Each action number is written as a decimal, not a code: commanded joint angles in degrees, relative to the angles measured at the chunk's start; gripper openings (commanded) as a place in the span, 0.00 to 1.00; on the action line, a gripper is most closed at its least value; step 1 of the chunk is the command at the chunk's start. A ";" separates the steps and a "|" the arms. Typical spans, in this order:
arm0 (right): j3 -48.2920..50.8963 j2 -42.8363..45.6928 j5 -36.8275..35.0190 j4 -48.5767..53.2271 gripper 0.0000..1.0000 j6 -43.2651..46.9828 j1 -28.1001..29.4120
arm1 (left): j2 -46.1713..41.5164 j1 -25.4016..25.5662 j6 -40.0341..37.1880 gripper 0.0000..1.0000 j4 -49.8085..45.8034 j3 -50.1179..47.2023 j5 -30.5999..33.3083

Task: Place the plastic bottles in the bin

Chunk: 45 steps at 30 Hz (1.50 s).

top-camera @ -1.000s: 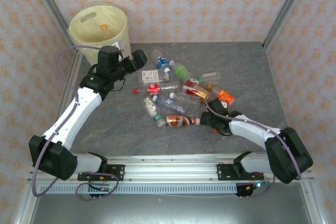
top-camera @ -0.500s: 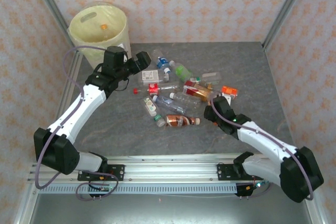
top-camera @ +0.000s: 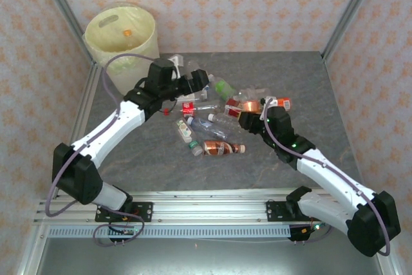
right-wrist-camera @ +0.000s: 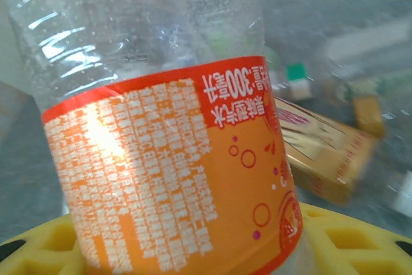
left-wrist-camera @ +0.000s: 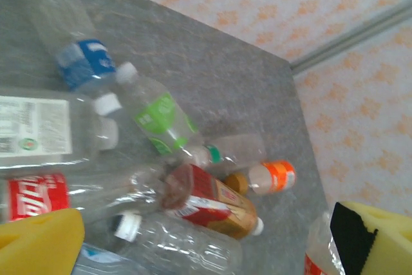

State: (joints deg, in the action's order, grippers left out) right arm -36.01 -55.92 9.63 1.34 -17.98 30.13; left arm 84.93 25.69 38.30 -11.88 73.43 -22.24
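Orange-labelled bottle (right-wrist-camera: 174, 178) sits clamped in right hand (right-wrist-camera: 193, 252).

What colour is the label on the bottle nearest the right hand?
Orange label, red top band; clearest in right wrist view.

Clear plastic bottles (top-camera: 219, 149) strewn flat mid-table; orange-labelled bottle (right-wrist-camera: 174, 178) at pile's right; cream bin (top-camera: 149, 43), upright, far left.

Bright, even light; wrist views blur softly up close.
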 commanded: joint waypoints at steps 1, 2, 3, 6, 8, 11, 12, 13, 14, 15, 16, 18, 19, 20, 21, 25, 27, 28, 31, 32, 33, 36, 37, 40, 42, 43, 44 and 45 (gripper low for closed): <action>-1.73 -0.83 7.24 -9.80 0.39 -0.87 0.53 | 2.44 2.73 -1.66 1.00 3.16 2.14 -5.18; -2.06 -1.14 8.22 -10.61 0.39 -1.16 0.50 | 2.97 3.38 -1.61 1.00 3.53 2.25 -5.76; -2.55 -1.58 9.53 -11.27 0.39 -1.23 0.46 | 3.54 4.02 -1.44 1.00 4.17 2.25 -6.82; -3.83 -2.80 12.35 -12.39 0.39 -1.48 0.72 | 4.87 5.23 0.10 1.00 9.03 1.55 -12.48; -4.61 -3.43 12.67 -12.19 0.39 -1.57 0.91 | 4.83 5.30 2.53 1.00 14.64 -0.09 -15.72; -5.33 -4.42 11.66 -11.31 0.39 -2.32 1.05 | 3.27 5.33 4.49 1.00 21.73 -3.02 -17.07; -5.54 -4.84 11.55 -11.03 0.39 -2.47 1.02 | 2.77 5.33 4.58 1.00 23.12 -3.64 -16.98; -5.67 -5.24 11.94 -11.01 0.39 -2.58 1.07 | 2.38 5.28 4.72 1.00 24.11 -3.99 -17.04; -5.79 -5.54 12.41 -11.18 0.39 -2.75 1.07 | 2.27 5.33 4.83 1.00 24.64 -4.16 -17.28; -5.65 -5.89 12.95 -11.61 0.39 -2.61 1.16 | 2.41 5.33 5.00 1.00 24.96 -4.02 -17.67; -5.56 -6.12 12.82 -11.96 0.39 -2.51 1.37 | 2.73 5.43 4.92 1.00 24.85 -3.71 -18.30; -5.56 -6.69 12.06 -12.02 0.39 -2.30 1.57 | 3.14 5.68 4.91 1.00 25.29 -3.53 -19.20; -5.61 -6.87 11.49 -11.94 0.39 -2.32 1.54 | 3.06 5.72 5.06 1.00 26.38 -4.04 -19.24; -5.42 -6.91 10.52 -12.13 0.39 -2.63 1.52 | 2.95 5.78 5.31 1.00 27.59 -4.63 -19.24; -5.24 -7.01 9.64 -12.33 0.39 -2.83 1.52 | 2.55 5.75 5.61 1.00 29.04 -5.49 -19.06; -5.58 -7.23 11.39 -12.69 0.39 -1.50 1.59 | 1.86 6.07 3.70 1.00 24.28 -5.21 -14.20; -6.56 -7.49 13.40 -11.63 0.39 1.45 2.30 | 2.87 7.45 -1.05 1.00 11.72 -0.59 -6.87; -7.68 -7.70 12.98 -9.76 0.39 3.67 3.02 | 4.01 8.31 -3.08 1.00 6.23 2.20 -3.89; -11.37 -8.97 8.96 -3.53 0.40 9.38 5.41 | 7.65 10.21 -5.40 0.99 -1.30 7.88 -2.33; -11.75 -9.18 8.28 -3.26 0.40 10.12 5.78 | 8.31 10.66 -5.26 0.98 -1.71 8.42 -1.76; -11.80 -9.29 7.61 -3.48 0.40 10.33 6.05 | 8.78 10.93 -4.81 0.94 -1.96 8.65 -0.55; -11.09 -9.12 6.46 -5.96 0.40 9.73 6.52 | 9.27 11.14 -2.28 0.79 -1.24 7.82 2.21; -10.84 -9.10 5.94 -6.40 0.40 9.45 6.61 | 9.38 11.14 -1.65 0.74 -0.64 7.47 1.98; -10.20 -9.12 5.38 -7.51 0.40 8.87 6.61 | 9.56 11.13 -0.41 0.64 0.79 6.87 0.52; -9.64 -8.88 5.31 -8.59 0.41 8.45 6.61 | 9.53 11.14 -0.07 0.61 0.89 6.64 0.61; -9.44 -8.73 5.39 -9.03 0.41 8.34 6.61 | 9.64 11.11 -0.04 0.61 0.81 6.64 0.87; -9.19 -8.61 5.42 -9.40 0.43 8.31 6.61 | 9.59 11.04 0.01 0.59 0.50 6.72 1.36; -8.95 -8.50 5.34 -9.73 0.45 8.16 6.61 | 9.59 10.97 0.02 0.58 0.50 6.65 2.02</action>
State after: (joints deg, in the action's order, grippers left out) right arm -45.21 -65.54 16.58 -3.46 -10.41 36.60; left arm 94.04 36.73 37.65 -9.30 80.90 -23.05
